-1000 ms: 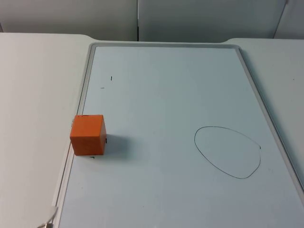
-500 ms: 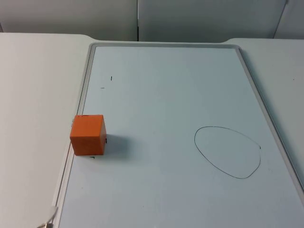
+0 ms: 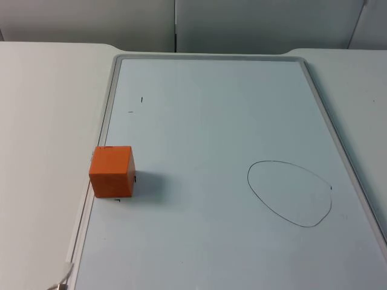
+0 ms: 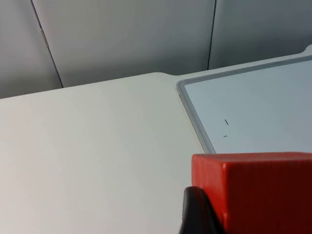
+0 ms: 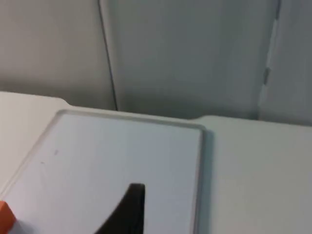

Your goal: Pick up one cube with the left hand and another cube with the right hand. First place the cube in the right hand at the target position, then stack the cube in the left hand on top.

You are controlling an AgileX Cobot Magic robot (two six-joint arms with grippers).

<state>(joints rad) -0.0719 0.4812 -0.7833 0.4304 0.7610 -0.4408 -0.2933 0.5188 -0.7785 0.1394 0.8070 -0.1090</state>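
Orange cube [image 3: 112, 171] at whiteboard's left edge, pale blue-white whiteboard [image 3: 211, 121] w/ light grey frame, thin black oval outline [image 3: 289, 193] nr its right edge, white table [image 3: 42, 121], grey partition wall [image 3: 181, 24], black fingertip [image 5: 127, 209]

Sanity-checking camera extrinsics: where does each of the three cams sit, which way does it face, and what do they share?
Top view: fixed, above, looking down and forward at the whiteboard, orange cube and drawn oval; partition wall beyond.
Left wrist view: low on the left arm, looking along the left gripper past a red cube toward the wall; one black fingertip beside the cube.
Right wrist view: on the right arm, facing the wall over the board; right gripper fingertip.
Shared: board and wall.
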